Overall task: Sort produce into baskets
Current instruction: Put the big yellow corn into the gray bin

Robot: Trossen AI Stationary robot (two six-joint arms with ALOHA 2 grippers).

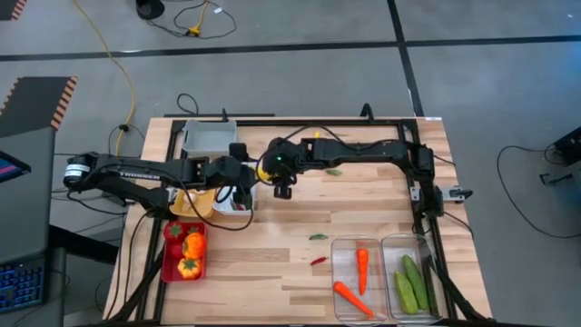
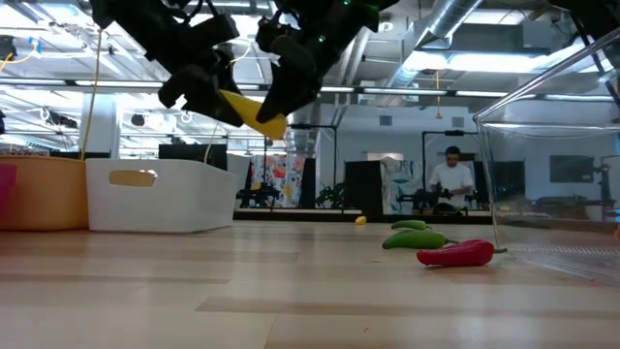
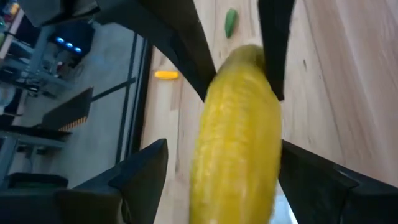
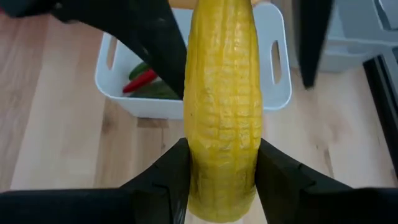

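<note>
My right gripper (image 4: 217, 168) clamps the yellow corn (image 4: 224, 106); its long axis points toward my left gripper (image 3: 211, 174), whose fingers seem spread around it.

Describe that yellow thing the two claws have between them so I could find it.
Look above the white basket near the table's left side, where both arms meet. The yellow corn cob hangs there off the table, gripped by the right claw. It is the only long, bumpy yellow piece.

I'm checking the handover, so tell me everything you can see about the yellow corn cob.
The corn cob is a yellow toy with moulded kernel rows, plastic-looking, tapered at one end. It hangs tilted in the air above the table, near the white bin. The right gripper clamps one end; the left gripper has its fingers open around the other end.
</note>
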